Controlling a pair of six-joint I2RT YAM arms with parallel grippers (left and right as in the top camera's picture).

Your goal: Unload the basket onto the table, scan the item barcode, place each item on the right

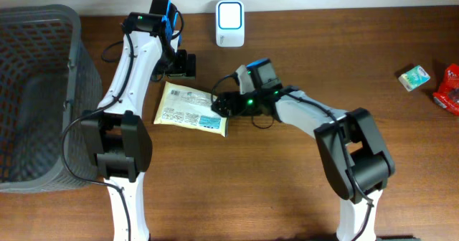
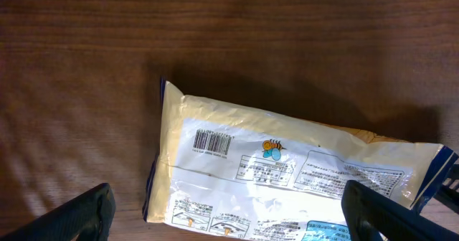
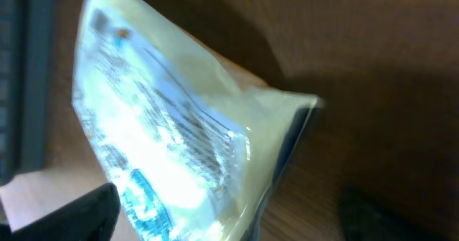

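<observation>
The pale yellow flat plastic-film packet [image 1: 188,106] lies print side up on the brown wood-grain table [image 1: 287,191], nearer the robot than the white rounded-rectangle barcode scanner [image 1: 229,14] and a little to its left. It looks light and soft. The glossy film wrinkles and catches glare, the sealed ends are thin and flat, and the middle bulges slightly. Lifted by 1 corner it would probably sag or fold, and it could slip between smooth pads. The sensible hold is the flat end seam directly in front of the scanner, since the black barcode [image 2: 214,142] sits on a white panel toward the far end and must stay uncovered and fairly flat. The right gripper [image 3: 229,216] is spread wide at that seam, its 2 dark fingers [image 3: 72,216] on either side of the film. The blurred wrist view does not show whether they touch it, and no grip is visible. The left gripper [image 2: 237,212] hangs over the packet on the scanner's left, fully spread and holding nothing.
</observation>
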